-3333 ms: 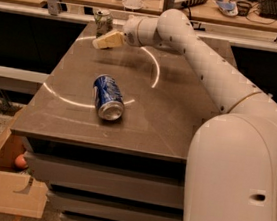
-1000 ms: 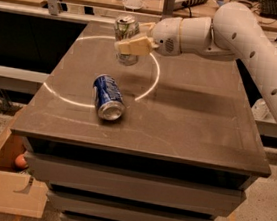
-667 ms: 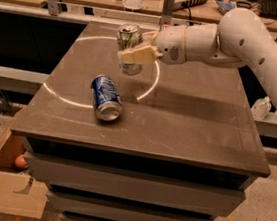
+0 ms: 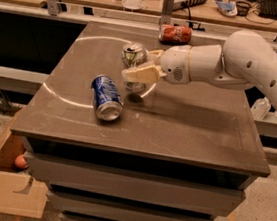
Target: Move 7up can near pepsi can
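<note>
Nearest, an open cardboard box [image 4: 15, 188] sits on the floor by the left front corner of the desk [image 4: 185, 138]. On the desk top, towards its left front, the pepsi can [image 4: 106, 97] lies on its side with one silver end facing forward, in the same spot as in the earlier views. Just behind and to the right of it is the 7up can [image 4: 132, 55], roughly upright and tilted a little, between the opening tan fingers of the gripper [image 4: 139, 67], which reaches in from the right on the white arm [image 4: 235, 64]. A few seconds ago this can stood at the far left part of the desk; since then it has been lifted and carried forward, and it is now close beside the pepsi can, with a dark shadow under it. By my reading the carry is all but done, and what remains is to finish letting go. Farther back a red can [image 4: 175, 34] lies on its side at the desk's rear edge, untouched.
</note>
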`<state>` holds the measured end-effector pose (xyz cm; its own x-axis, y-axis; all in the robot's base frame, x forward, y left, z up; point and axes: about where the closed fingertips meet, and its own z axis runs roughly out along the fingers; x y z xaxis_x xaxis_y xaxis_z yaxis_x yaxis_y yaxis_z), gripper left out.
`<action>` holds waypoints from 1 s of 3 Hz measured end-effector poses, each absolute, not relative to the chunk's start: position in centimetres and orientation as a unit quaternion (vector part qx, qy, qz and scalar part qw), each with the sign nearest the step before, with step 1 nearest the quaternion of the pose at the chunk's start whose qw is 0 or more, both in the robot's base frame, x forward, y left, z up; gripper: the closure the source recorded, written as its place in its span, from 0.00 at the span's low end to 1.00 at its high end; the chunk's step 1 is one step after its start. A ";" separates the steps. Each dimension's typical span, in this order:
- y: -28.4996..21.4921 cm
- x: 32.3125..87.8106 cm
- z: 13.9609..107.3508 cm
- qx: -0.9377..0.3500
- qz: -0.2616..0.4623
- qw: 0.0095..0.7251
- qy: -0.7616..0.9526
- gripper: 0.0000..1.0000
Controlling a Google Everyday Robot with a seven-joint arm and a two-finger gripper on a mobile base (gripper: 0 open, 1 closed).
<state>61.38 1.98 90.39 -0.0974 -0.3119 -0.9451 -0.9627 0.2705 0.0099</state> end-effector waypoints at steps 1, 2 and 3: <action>1.6 60.7 89.2 -0.486 0.341 0.470 0.653 0.43; 1.5 60.6 88.8 -0.486 0.335 0.475 0.653 0.20; 0.8 60.8 88.9 -0.478 0.325 0.486 0.655 0.00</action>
<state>60.77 0.81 88.94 -0.0691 -0.3100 -0.9482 -0.9430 0.3304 -0.0392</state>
